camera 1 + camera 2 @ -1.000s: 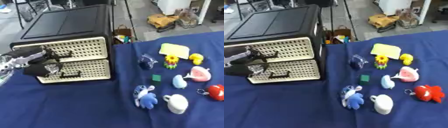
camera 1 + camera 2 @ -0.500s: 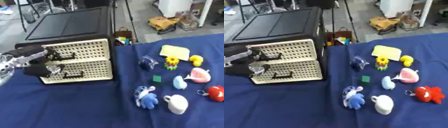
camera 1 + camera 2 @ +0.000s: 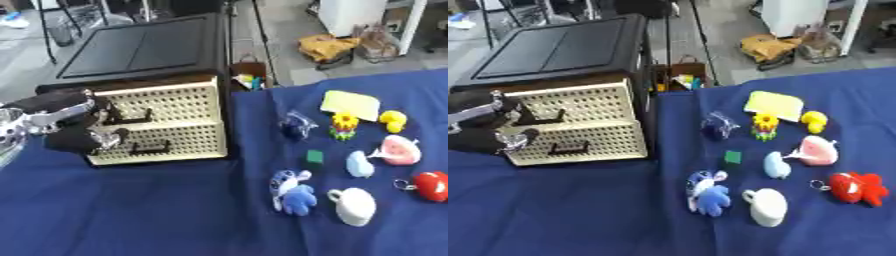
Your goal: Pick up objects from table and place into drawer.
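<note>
We see only our left hand, black with silver joints, reaching in from the left edge at mid-height. Its fingers curl inward, thumb side up. Our right hand shows nowhere.

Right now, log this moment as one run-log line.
left hand: at drawer unit front, grip unclear | drawers: upper slightly open, lower shut | toys on cloth: untouched | right hand: unseen

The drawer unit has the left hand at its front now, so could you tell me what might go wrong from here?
1. The left hand sits at the left edge of the drawer unit, not clearly on the upper drawer's handle; its fingers may slip off when pulling.
2. Pulling could drag the whole unit across the blue cloth instead of opening a drawer.
3. The upper drawer is only slightly open, so no toy can go in yet.
</note>
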Controlling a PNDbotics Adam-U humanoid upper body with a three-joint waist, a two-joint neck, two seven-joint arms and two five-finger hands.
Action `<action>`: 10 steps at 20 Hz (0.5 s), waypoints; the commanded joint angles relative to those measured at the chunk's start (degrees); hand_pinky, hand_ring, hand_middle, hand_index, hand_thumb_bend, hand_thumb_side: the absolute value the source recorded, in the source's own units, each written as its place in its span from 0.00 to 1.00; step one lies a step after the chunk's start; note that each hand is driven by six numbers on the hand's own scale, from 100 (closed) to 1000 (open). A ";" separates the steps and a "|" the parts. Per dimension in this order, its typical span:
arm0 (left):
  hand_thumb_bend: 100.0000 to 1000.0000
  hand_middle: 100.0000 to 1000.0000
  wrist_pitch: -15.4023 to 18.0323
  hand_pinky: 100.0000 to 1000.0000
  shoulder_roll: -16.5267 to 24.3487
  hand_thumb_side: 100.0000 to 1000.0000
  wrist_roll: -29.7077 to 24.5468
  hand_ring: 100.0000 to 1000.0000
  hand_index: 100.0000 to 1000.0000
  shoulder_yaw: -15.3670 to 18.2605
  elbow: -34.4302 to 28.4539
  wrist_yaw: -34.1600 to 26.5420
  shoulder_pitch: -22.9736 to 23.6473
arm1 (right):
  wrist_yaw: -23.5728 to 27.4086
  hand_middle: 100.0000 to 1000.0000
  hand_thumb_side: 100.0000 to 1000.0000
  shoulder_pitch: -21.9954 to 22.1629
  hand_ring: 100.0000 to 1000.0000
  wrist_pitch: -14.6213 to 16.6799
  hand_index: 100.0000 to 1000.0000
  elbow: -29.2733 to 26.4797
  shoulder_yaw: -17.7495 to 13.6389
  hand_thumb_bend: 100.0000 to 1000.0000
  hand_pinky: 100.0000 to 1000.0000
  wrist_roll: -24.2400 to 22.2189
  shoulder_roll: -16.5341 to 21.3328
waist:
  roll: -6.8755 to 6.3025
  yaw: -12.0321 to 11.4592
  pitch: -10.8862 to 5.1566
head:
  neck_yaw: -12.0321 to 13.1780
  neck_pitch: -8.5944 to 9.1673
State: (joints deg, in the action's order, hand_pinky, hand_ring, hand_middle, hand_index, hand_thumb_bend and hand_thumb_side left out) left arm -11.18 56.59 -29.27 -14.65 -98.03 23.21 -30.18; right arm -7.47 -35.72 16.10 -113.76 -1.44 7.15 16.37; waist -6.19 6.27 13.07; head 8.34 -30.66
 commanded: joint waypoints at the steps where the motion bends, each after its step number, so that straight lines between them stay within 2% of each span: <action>1: 0.12 0.05 -0.05 0.00 2.85 0.66 -0.54 0.01 0.74 0.46 -1.11 -0.48 -0.33 | 0.32 0.69 0.95 -0.59 0.79 -0.07 0.72 -0.83 -0.40 0.19 0.70 0.41 0.13 | 0.34 -0.17 -1.23 | -0.07 -0.16; 10: 0.11 0.05 -0.33 0.00 3.61 0.67 -2.28 0.01 0.74 -0.74 -4.31 -0.91 0.17 | 0.31 0.69 0.95 -0.61 0.79 -0.11 0.72 -0.83 -0.41 0.18 0.70 0.74 -0.05 | 0.66 -0.50 -1.66 | -0.12 -0.65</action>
State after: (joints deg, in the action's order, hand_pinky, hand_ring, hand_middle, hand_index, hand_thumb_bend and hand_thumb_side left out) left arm -11.51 57.62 -31.21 -15.76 -101.20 22.67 -29.59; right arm -7.47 -35.72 16.05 -113.76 -1.44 7.65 15.93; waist -5.78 5.92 12.62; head 8.31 -31.07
